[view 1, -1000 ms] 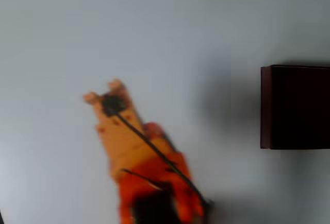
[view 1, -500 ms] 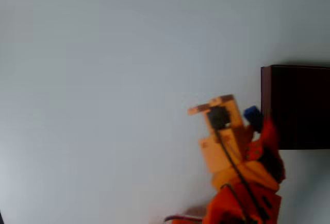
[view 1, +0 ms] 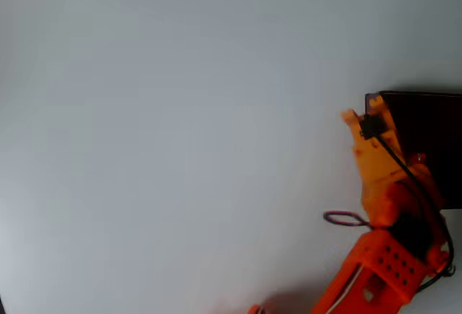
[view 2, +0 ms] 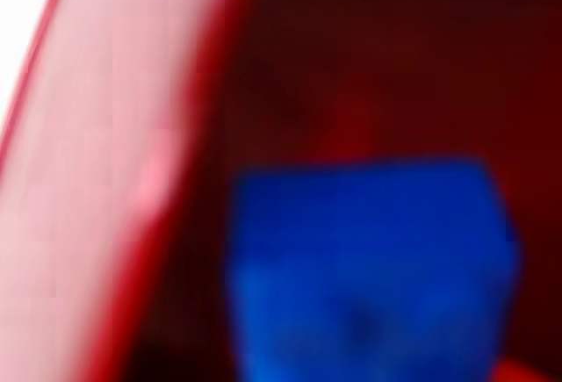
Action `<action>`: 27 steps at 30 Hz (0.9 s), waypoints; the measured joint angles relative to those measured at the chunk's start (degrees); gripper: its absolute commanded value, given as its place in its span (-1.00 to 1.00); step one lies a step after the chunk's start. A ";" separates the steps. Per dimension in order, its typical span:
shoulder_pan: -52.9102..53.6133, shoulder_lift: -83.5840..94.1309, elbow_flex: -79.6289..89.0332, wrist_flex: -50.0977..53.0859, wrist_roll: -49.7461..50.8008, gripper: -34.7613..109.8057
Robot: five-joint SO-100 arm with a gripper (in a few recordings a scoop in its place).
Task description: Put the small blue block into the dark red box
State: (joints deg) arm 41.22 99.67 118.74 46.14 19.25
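Travel is what changed: a second ago our arm was out over the middle of the surface [view 1: 180, 112], half a second ago just short of the box, and now the claw [view 1: 359, 122] reaches over the near-left corner of the box [view 1: 426, 123] at the right edge. In the wrist view the block [view 2: 369, 268] sits close in front of the lens, blurred, with the box's dark inside behind it and its wall to the left. We judge the claw is opening around the block. Letting go looks to be under way.
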 measured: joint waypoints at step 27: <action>-41.40 68.91 21.36 32.43 -6.77 -0.49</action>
State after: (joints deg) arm -0.18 168.57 140.10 78.57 12.48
